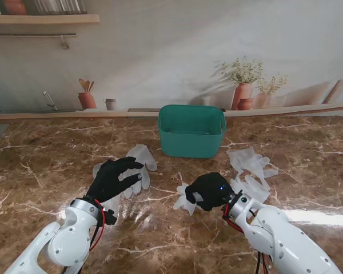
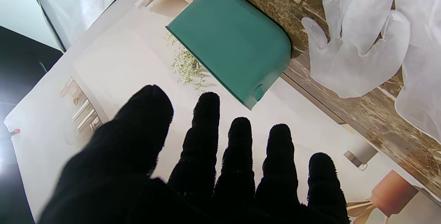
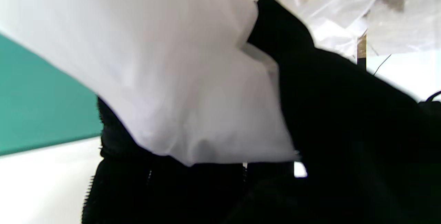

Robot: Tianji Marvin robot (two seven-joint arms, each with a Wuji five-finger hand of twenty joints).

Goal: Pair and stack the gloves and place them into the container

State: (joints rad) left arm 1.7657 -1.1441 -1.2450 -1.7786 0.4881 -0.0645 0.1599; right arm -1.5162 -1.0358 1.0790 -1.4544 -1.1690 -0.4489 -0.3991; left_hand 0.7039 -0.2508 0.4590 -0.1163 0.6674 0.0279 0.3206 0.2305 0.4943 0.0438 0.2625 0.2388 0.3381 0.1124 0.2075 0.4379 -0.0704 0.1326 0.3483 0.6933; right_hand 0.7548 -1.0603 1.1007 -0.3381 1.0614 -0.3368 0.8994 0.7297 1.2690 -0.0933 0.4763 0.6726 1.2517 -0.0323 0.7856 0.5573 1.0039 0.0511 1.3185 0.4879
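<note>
The right robot hand is clenched on a thin white glove nearer to me than the green bin; the limp glove could slip free or drag crooked on the counter. The left robot hand hovers released, fingers spread, over the glove pile left of the bin (more gloves lie to its right). No glove shows inside the bin.

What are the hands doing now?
Left hand: open, fingers spread over a white glove.
Right hand: shut on another glove.
</note>
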